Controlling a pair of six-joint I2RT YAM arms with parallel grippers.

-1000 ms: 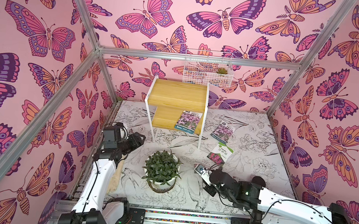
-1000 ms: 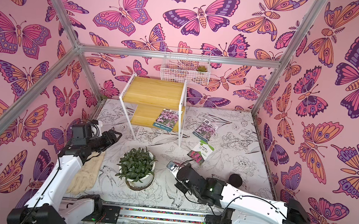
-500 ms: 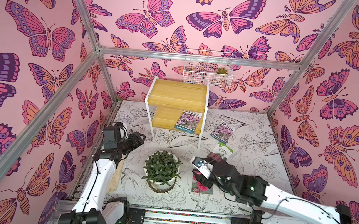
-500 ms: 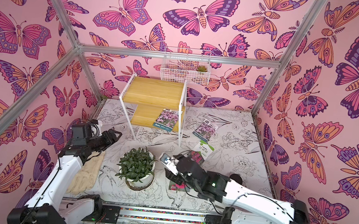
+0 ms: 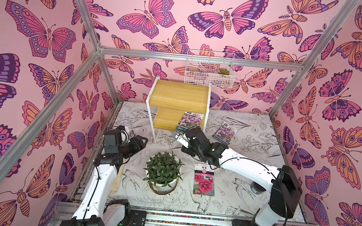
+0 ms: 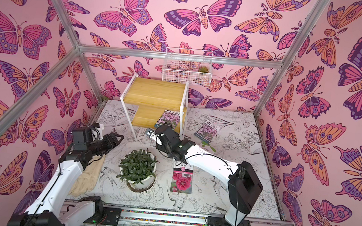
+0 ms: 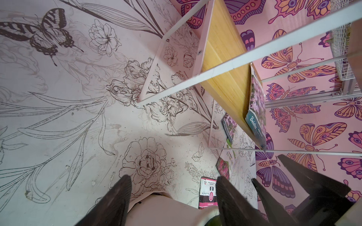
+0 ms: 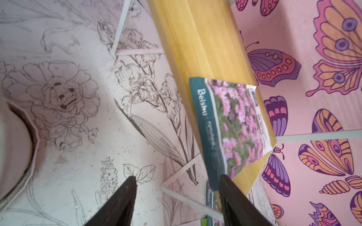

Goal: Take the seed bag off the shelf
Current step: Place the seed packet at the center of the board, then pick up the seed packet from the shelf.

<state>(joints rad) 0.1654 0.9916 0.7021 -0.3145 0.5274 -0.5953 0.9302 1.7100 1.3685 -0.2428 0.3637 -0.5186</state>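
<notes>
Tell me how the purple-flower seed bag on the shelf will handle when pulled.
The seed bag looks thin and flat: probably light and floppy. Lying on the smooth lower board, it likely slides easily. Its teal edge seems to overhang, so a nudge might tip it off.

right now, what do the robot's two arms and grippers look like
Both the left arm and right arm have white rounded shells, black joint blocks and thin black cables along them. The left gripper and right gripper have black, tapered, matte fingers.
</notes>
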